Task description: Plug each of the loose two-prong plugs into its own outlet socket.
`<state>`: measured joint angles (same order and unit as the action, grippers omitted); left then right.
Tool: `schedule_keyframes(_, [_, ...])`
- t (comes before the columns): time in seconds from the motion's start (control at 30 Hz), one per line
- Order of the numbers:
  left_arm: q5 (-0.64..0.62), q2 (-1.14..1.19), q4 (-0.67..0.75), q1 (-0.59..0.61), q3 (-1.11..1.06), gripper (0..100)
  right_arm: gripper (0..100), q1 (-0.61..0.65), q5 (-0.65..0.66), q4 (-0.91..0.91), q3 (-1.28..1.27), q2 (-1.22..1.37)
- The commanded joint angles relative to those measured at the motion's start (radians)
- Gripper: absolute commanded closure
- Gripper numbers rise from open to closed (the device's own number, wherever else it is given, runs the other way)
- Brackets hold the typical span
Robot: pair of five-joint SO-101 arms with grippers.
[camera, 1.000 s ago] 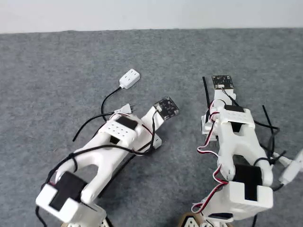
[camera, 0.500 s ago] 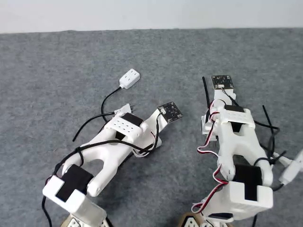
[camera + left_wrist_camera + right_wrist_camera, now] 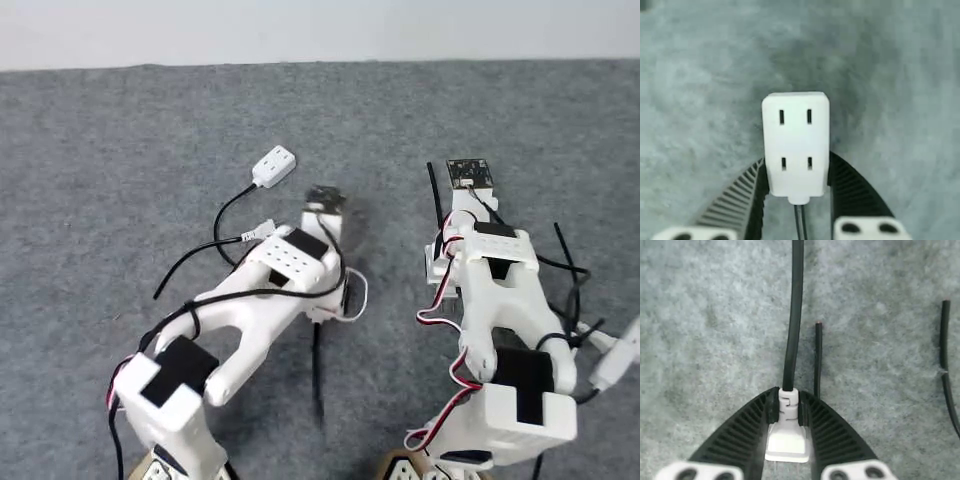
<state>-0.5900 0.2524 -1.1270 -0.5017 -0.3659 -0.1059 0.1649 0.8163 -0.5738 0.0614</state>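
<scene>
Slots on a white outlet socket (image 3: 796,142), four in two pairs, plain in the left wrist view. Left gripper (image 3: 796,162) clenched on its two sides, thin black cord (image 3: 800,220) leaving its near end, grey carpet (image 3: 700,75) beyond. In the high view, left arm (image 3: 250,310) seen from above, tip blurred, over the carpet's middle. In the right wrist view, right gripper (image 3: 788,395) grasping a white two-prong plug (image 3: 787,437) by its body, thick black cord (image 3: 796,315) running straight away from the fingers. One short cable end (image 3: 818,355) just beside that cord, another cable piece (image 3: 946,365) well apart. High view again: second outlet socket (image 3: 273,165) lying free on the carpet, loose plug (image 3: 262,232) near it, both on dark cords, just ahead of the left arm; right arm (image 3: 500,300) stretched out alongside. Count: two sockets, two plugs, two arms.
</scene>
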Motion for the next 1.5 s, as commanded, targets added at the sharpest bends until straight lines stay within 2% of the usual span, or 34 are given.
schedule_keyframes(0.0, [-0.077, 0.021, 0.018, 0.051, 0.088, 95, 99.0, -0.012, 0.011, -0.002, 0.005, -0.053])
schedule_keyframes(0.27, [-0.071, 0.104, 0.026, 0.017, 0.137, 92, 99.0, -0.008, 0.012, -0.002, 0.005, -0.053])
schedule_keyframes(0.33, [-0.069, 0.091, 0.006, 0.015, 0.142, 82, 99.0, -0.008, 0.012, -0.002, 0.005, -0.053])
schedule_keyframes(0.47, [-0.072, 0.074, -0.026, -0.014, 0.12, 56, 99.0, -0.008, 0.012, -0.002, 0.005, -0.053])
schedule_keyframes(0.53, [-0.069, 0.074, -0.037, -0.034, 0.111, 50, 99.0, -0.007, 0.014, -0.002, 0.005, -0.051])
schedule_keyframes(0.6, [-0.066, 0.072, -0.06, -0.04, 0.111, 50, 99.0, -0.005, 0.014, -0.002, 0.005, -0.051])
schedule_keyframes(0.73, [0.018, 0.005, -0.087, -0.04, 0.091, 50, 97.9, -0.005, 0.014, -0.002, 0.005, -0.051])
schedule_keyframes(0.93, [0.091, -0.203, -0.046, -0.034, -0.044, 50, 87.6, -0.005, 0.014, -0.004, 0.005, -0.051])
schedule_keyframes(1.23, [0.224, -0.509, 0.075, 0.018, -0.318, 50, 92.4, 0.007, 0.051, -0.031, 0.011, -0.035])
schedule_keyframes(1.47, [0.278, -0.569, 0.106, 0.028, -0.456, 50, 92.3, 0.033, 0.084, 0.056, 0.098, 0.042])
